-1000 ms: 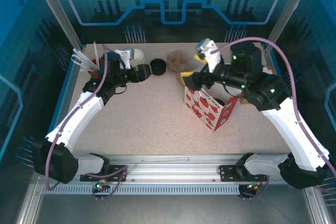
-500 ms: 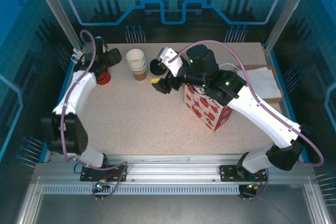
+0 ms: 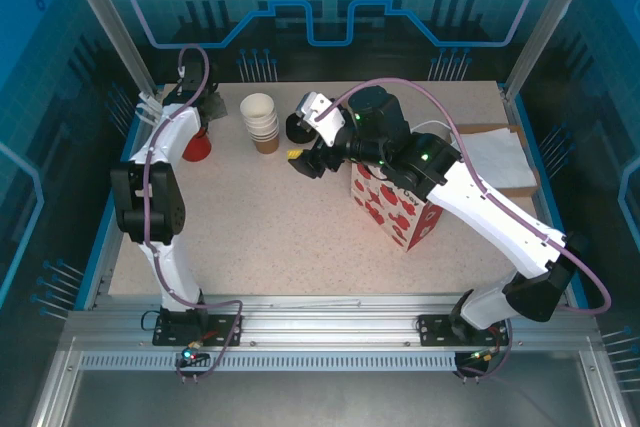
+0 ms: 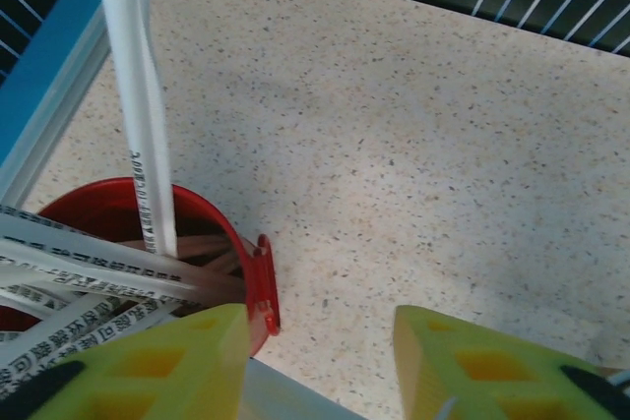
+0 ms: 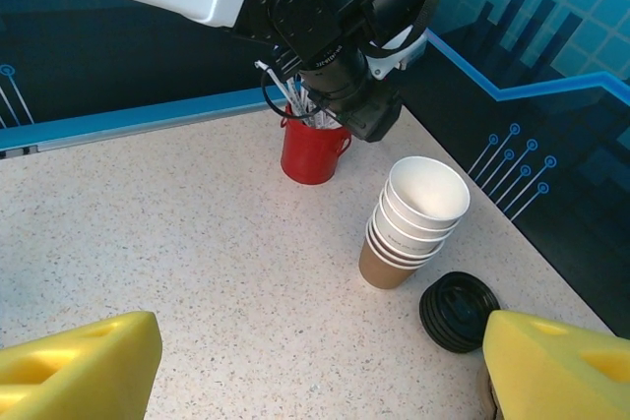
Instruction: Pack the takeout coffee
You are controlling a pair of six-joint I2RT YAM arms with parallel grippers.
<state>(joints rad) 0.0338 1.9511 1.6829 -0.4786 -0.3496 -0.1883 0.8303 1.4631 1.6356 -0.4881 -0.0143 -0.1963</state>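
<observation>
Wide, empty right fingers point(image 5: 79, 361) near black lids point(image 5: 459, 312); left fingers point(image 4: 148, 366) parted beside red cup point(image 4: 197, 209).

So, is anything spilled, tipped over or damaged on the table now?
Nothing stands out. The red cup of straws, the stack of paper cups and the strawberry-print bag stand upright, the black lids lie flat, and no spill shows.

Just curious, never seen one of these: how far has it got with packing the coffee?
Done: the strawberry bag stands upright. In hand: nothing; the left gripper hangs open over the red cup of straws, the right gripper open near the stacked cups. Remaining: I cannot tell whether coffee is inside; the right arm covers the bag's top.
</observation>
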